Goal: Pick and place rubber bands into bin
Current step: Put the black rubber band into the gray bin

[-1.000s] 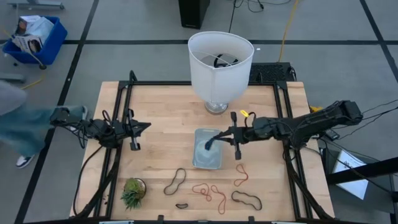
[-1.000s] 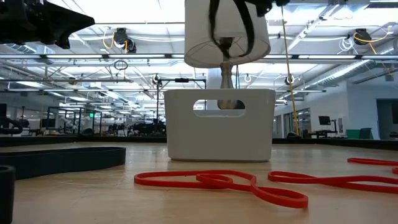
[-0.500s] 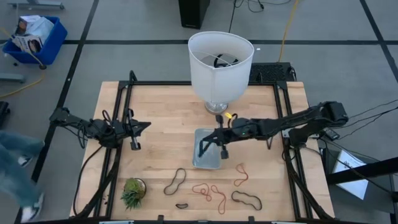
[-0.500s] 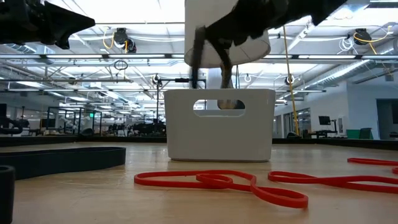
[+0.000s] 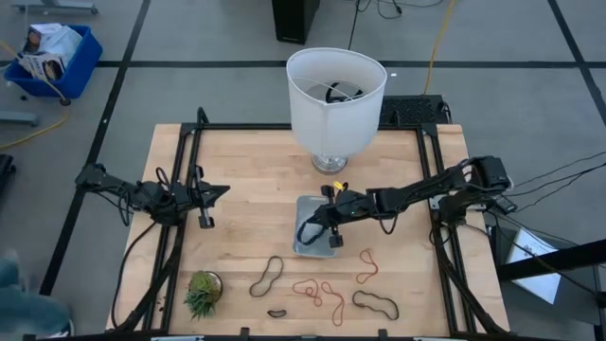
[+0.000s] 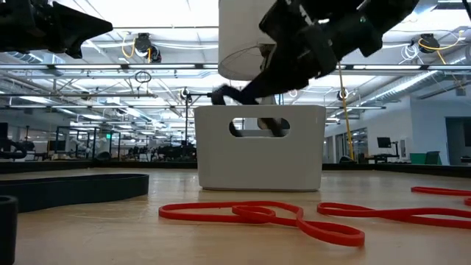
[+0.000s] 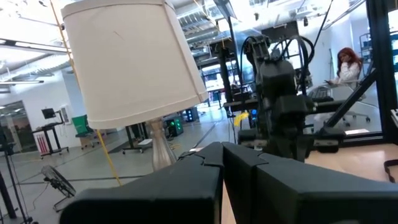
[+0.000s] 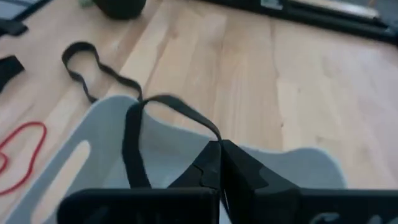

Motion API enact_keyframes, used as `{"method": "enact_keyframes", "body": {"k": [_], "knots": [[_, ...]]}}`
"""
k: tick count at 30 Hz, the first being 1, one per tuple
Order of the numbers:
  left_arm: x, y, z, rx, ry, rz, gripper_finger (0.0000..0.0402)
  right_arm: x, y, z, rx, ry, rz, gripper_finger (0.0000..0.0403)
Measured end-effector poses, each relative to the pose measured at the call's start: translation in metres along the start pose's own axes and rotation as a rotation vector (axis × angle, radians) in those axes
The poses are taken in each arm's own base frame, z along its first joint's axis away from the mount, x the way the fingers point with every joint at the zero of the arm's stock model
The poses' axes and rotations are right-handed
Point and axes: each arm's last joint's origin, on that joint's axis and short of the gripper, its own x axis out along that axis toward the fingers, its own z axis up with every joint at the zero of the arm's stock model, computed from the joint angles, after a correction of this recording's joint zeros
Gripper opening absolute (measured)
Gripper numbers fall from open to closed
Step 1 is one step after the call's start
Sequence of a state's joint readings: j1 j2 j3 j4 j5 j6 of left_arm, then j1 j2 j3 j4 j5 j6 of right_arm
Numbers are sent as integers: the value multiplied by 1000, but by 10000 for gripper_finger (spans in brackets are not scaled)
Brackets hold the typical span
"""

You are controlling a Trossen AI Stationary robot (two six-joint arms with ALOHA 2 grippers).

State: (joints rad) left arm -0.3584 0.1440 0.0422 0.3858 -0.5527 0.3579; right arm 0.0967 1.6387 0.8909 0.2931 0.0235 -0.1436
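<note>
Over the bin (image 5: 316, 239) near the counter's middle, the right gripper (image 5: 330, 217) pinches a black rubber band (image 8: 147, 127) that dangles into it, while the left gripper (image 5: 210, 193) waits closed near the left edge.

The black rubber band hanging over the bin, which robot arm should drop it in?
The right. The right gripper is shut on the black rubber band directly above the bin; the left gripper waits near the table's left side.

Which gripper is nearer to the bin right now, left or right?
Right. The right gripper is directly over the bin, jaws shut on a black rubber band. The left gripper waits off to the bin's left, apart from it.
</note>
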Motion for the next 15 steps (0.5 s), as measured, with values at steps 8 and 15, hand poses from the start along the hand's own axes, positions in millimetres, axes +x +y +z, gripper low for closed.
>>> {"method": "enact_keyframes", "body": {"k": [8, 15], "knots": [[0, 0, 0, 0, 0, 0, 8, 10, 1, -11, 13, 52, 4, 0], [0, 0, 0, -11, 0, -1, 8, 8, 2, -10, 23, 48, 7, 31]]}}
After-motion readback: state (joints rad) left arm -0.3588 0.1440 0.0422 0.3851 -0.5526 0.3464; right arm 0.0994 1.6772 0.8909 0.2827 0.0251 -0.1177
